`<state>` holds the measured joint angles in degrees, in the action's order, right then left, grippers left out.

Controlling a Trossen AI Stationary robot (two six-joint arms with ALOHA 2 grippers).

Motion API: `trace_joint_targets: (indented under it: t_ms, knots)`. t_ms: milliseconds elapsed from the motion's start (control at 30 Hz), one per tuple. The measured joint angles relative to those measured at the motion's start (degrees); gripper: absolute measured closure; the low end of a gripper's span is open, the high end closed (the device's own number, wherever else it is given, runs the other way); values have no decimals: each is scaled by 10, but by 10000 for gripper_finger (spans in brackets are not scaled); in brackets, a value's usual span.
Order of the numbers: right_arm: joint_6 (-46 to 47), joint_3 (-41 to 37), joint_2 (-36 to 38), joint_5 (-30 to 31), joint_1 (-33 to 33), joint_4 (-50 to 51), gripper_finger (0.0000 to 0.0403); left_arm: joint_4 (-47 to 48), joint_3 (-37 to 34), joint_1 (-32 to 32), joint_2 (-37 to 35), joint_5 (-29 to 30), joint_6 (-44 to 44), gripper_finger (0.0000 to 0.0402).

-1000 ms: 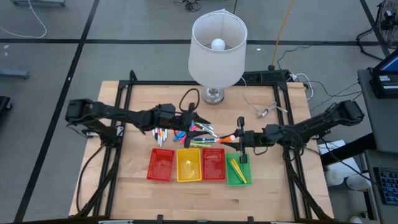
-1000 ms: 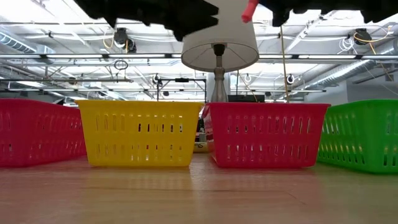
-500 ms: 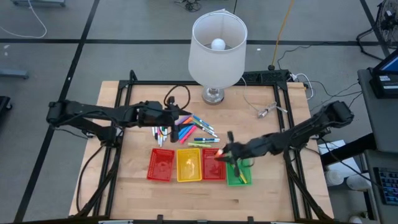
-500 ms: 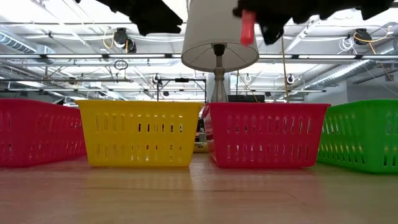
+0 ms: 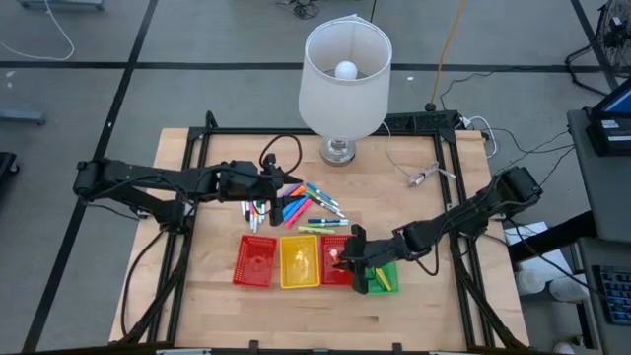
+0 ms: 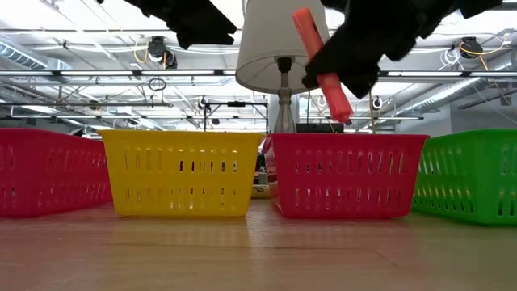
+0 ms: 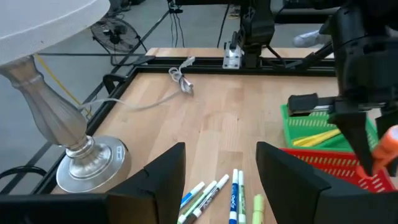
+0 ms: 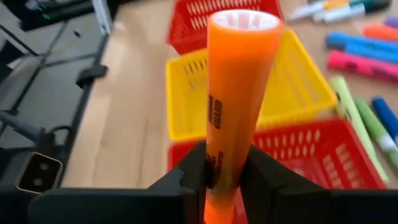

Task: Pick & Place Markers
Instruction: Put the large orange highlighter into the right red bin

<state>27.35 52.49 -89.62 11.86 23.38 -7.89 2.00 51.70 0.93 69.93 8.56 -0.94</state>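
The right gripper (image 5: pixel 347 260) pinches an orange marker (image 8: pixel 238 93) between its two fingers (image 8: pixel 185 180), holding it over the red tray (image 5: pixel 338 264) that sits between the yellow tray (image 5: pixel 300 262) and the green tray (image 5: pixel 379 276). In the low view the marker (image 6: pixel 321 65) hangs tilted above that red tray's rim (image 6: pixel 347 174), clear of it, which suits a drop from above rather than a set-down. The height likely keeps the fingers from catching the mesh wall. The green tray already holds yellow-green sticks, so the sorting seems to go by colour, orange counting with red. The left gripper (image 5: pixel 286 183) waits over the loose markers (image 5: pixel 301 207) spread on the table (image 5: pixel 414 212) near the lamp (image 5: pixel 344 74); its fingers (image 7: pixel 158 180) stand spread with nothing between them, apparently ready for the next pick while staying out of the right arm's way. A second red tray (image 5: pixel 255 262) lies at the left end of the row. What remains for this marker is a release over the tray
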Motion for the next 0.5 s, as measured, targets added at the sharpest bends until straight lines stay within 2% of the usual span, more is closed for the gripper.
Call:
trace_joint_targets:
  t_ms: [133,400,500]
  knots:
    - [18,0,1,2,-1,19,325,0,0,0,0,-6,0,202]
    - [3,0,1,0,-1,26,338,-1,0,0,0,-6,-2,202]
    - [3,0,1,0,-1,26,332,-1,0,0,0,-6,9,202]
